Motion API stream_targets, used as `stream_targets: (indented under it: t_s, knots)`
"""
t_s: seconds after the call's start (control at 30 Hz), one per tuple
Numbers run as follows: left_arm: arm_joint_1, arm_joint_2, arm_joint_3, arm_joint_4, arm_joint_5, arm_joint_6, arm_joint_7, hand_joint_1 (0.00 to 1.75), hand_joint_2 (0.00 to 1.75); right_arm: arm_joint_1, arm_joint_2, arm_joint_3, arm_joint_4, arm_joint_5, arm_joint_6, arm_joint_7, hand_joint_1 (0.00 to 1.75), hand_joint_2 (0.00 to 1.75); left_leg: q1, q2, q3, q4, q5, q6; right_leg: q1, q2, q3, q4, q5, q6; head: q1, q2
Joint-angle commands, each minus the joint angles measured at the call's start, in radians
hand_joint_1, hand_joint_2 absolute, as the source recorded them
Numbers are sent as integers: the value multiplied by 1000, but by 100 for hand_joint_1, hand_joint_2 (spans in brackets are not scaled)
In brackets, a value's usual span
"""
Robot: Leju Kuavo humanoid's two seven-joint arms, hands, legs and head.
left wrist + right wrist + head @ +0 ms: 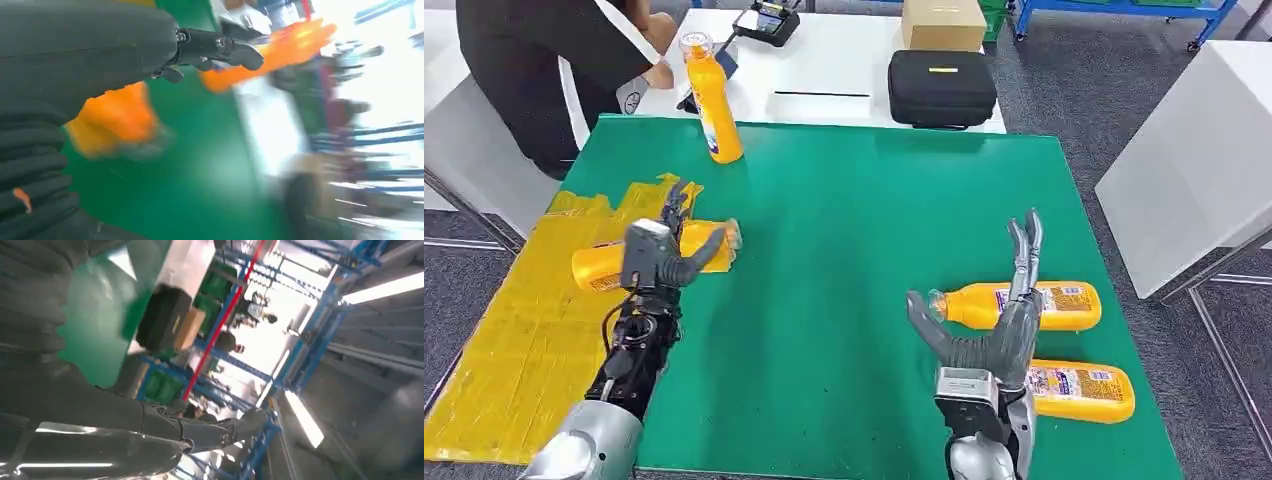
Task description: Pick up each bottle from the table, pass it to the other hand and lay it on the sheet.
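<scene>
The left hand [661,250] hovers with fingers spread over a smooth orange bottle [604,266] lying on the crinkled yellow sheet [514,330] at the green table's [844,230] edge. The right hand [994,330] is raised, fingers apart, beside two lying bottles [1064,305]; a fourth bottle [712,100] stands upright at the far edge.

Grey floor [1064,70], white side table [1194,170], blue shelving [300,350], bright ceiling lights [385,287].

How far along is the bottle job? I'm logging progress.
One orange plastic bottle lies on the yellow sheet, under the left hand; whether it's still gripped is unclear. The right hand is open. Two lying bottles and one standing bottle remain.
</scene>
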Motion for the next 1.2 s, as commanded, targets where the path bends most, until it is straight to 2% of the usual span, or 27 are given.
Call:
stream_targets:
  t_s: [0.03, 0.13, 0.2, 0.23, 0.3, 0.4, 0.53, 0.57, 0.67, 0.7, 0.8, 0.97, 1.07, 1.2]
  knots:
    - [24, -21, 75, -149, 28, -25, 1, 0, 0, -34, -17, -17, 11, 9, -8, 5, 0, 175, 0, 0, 3, 0, -1, -1, 0, -1, 3, 0, -1, -1, 0, 0]
    - [23, -19, 72, -144, 32, -23, 1, 0, 0, -33, -16, -16, 11, 9, -8, 5, 0, 175, 0, 2, 4, 0, -2, -2, 1, 0, 4, 0, -1, -2, 0, 0]
    - [77, -23, 34, -297, 333, -248, -1, 0, 0, -52, -29, -14, 40, 202, -101, 59, 0, 175, 1, 2, 3, 0, -2, -1, 1, 1, 3, 0, -1, -1, 0, 0]
    - [93, -28, 22, -339, 394, -298, -1, 0, 0, -69, -39, -13, 59, 259, -104, 89, 0, 175, 0, 2, 5, 0, -3, -2, 1, 0, 5, 0, -2, -2, 0, 0]
    - [123, -25, -35, -411, 458, -348, -1, 0, 0, -101, -65, -8, 90, 372, -99, 158, 0, 175, 1, 4, 4, 0, -3, -1, 1, 2, 4, 0, -1, -1, 0, 0]
    - [133, -24, -80, -422, 497, -374, -1, 0, 0, -131, -108, -13, 118, 409, -76, 194, 0, 175, 0, 3, 5, 0, -2, -1, 1, 1, 5, -1, -1, -1, 0, 0]
    - [150, -3, -98, -442, 526, -368, -1, 0, 0, -208, -190, -41, 190, 522, 53, 300, 0, 175, 0, 1, 3, -1, -1, -1, 0, 0, 4, -1, 0, -1, 0, 0]
    - [151, -1, -97, -440, 525, -379, -1, 0, 0, -239, -225, -47, 218, 609, 88, 335, 0, 175, 0, 2, 5, -1, -2, -1, 0, 1, 5, -1, 0, -1, 0, 0]
    - [141, -3, -88, -426, 537, -402, -1, 0, 0, -297, -295, -63, 284, 657, 187, 337, 0, 175, -1, 2, 5, -1, -1, -1, 0, 1, 5, -1, 0, -1, 0, 0]
    - [136, -2, -86, -421, 544, -409, -1, 0, 175, -313, -309, -66, 304, 647, 220, 329, 0, 175, -1, 2, 6, -1, -2, -2, 0, 1, 6, -1, 0, -1, 0, 0]
    - [161, -26, -68, -503, 501, -376, -1, 0, 175, -382, -378, -85, 426, 579, 318, 275, 0, 175, -1, 1, 3, 0, 0, 1, 0, 0, 4, -1, 2, 1, -1, 0]
    - [198, -35, -103, -611, 422, -293, -1, 0, 175, -422, -432, -101, 532, 543, 359, 250, 0, 175, -1, 0, 3, 0, 0, 1, 0, 0, 4, -1, 1, 2, 0, 0]
    - [220, -15, -173, -676, 383, -211, -1, 0, 175, -480, -468, -117, 663, 510, 378, 240, 0, 175, -1, 2, 6, 1, -2, 1, 0, 0, 7, -1, 0, 2, -1, 0]
    - [199, -7, -187, -612, 405, -196, -1, 0, 175, -517, -487, -122, 775, 511, 385, 237, 0, 175, -2, 0, 5, 0, 0, 1, -1, -1, 6, -1, 1, 2, 0, 0]
